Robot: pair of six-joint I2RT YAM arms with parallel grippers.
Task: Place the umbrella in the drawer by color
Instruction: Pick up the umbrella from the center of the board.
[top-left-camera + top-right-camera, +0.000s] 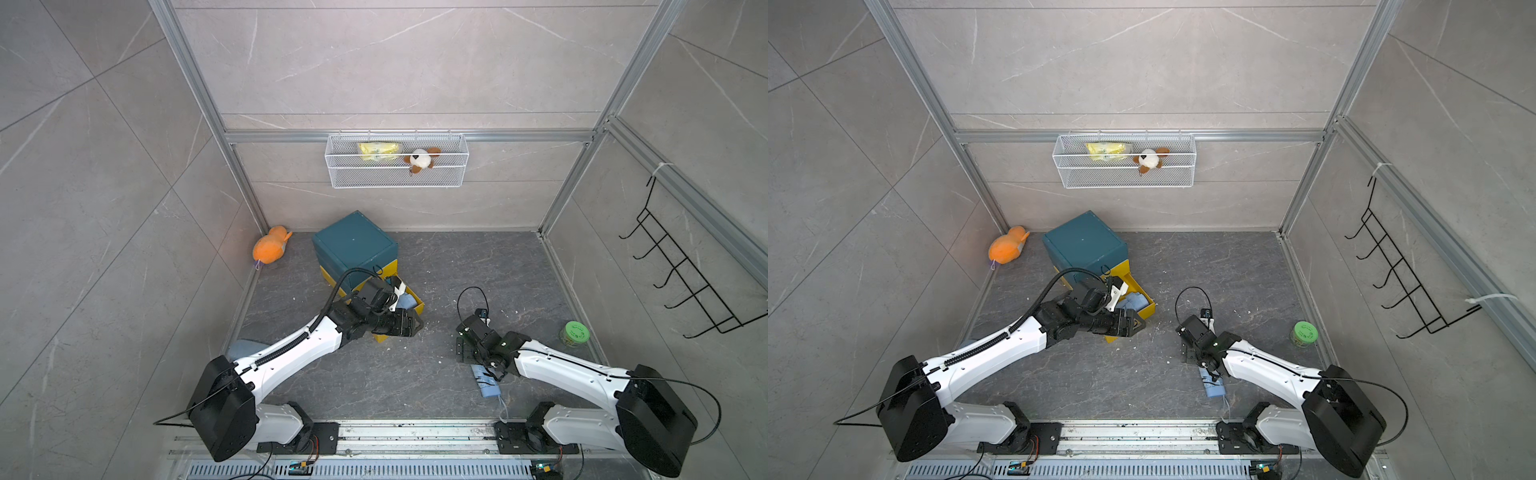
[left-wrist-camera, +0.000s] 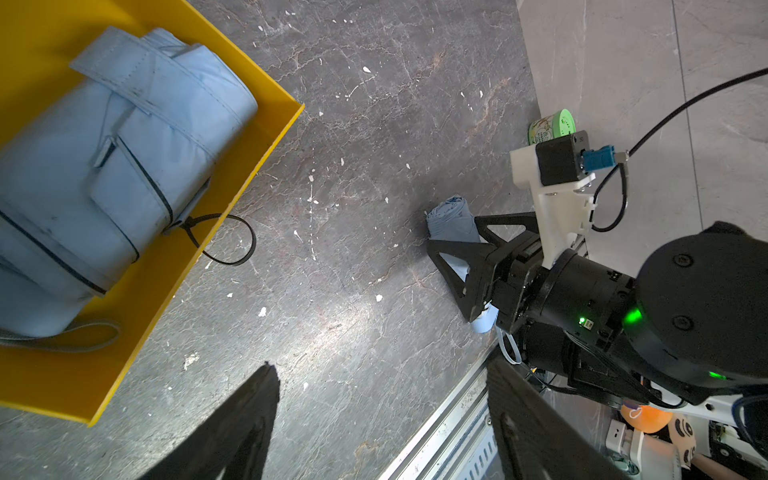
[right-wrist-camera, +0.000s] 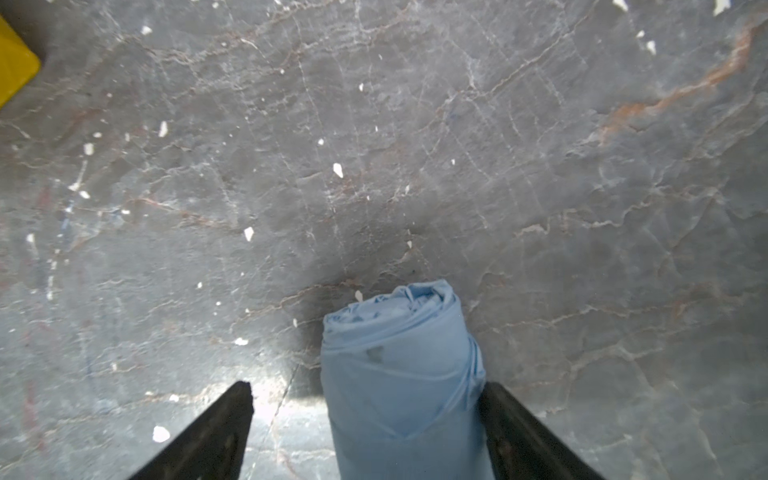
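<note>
The rolled light-blue fabric umbrella lies near the worktop's front edge, between the spread, not yet gripping jaws of the right pincer, long axis running along its reach. The left pincer, open and empty, hovers beside the yellow pulled-out drawer, farther off

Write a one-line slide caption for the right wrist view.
Right tool, open, straddles the rolled light-blue umbrella on the dark stone floor; a yellow drawer corner is just in view.
</note>
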